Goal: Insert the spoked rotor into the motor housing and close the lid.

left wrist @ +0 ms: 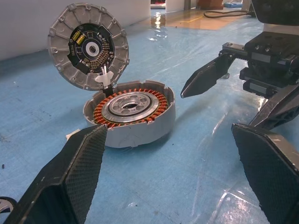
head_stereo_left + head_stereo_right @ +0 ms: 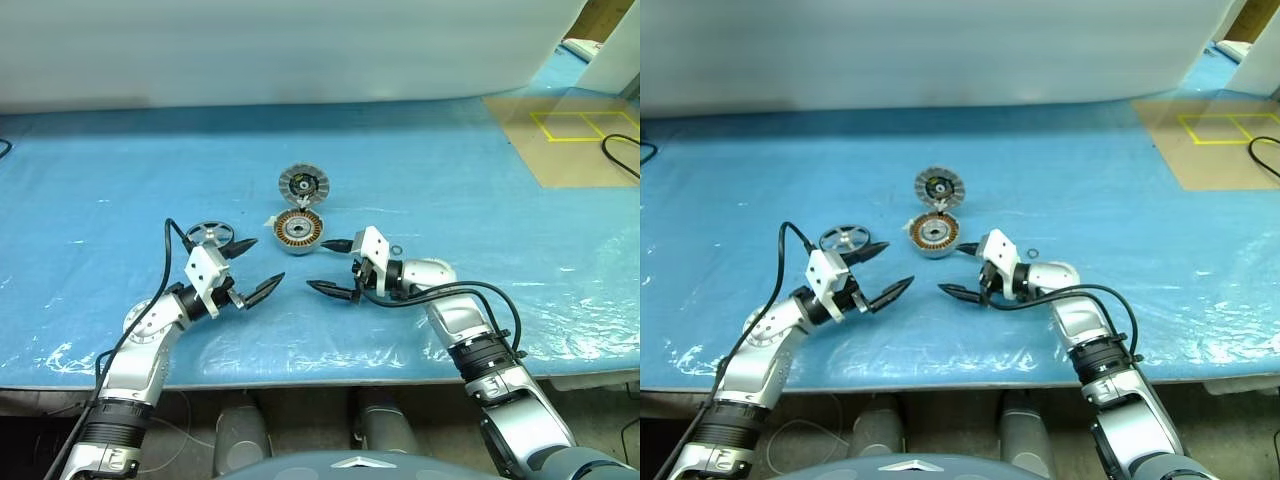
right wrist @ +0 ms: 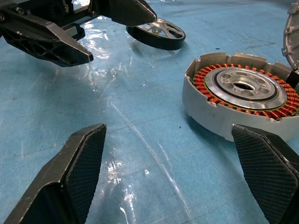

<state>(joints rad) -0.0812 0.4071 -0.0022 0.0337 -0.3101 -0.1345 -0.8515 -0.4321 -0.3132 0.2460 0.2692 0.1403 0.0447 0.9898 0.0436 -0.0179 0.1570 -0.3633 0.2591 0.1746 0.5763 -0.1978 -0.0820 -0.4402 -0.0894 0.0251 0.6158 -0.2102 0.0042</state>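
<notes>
Copper windings ring one motor housing (image 2: 299, 231); one lid (image 2: 303, 185), one spoked rotor (image 2: 208, 234).
Housing holds no rotor; my left claw (image 2: 254, 268) and right claw (image 2: 333, 266) gape empty before it.

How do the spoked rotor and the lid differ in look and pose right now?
The spoked rotor lies flat on the blue sheet, apart from the motor housing; the lid stands tilted up at the housing's rim. The rotor has a dark rim and open silver spokes; the lid is a solid grey disc with a dark centre. Both are round.
</notes>
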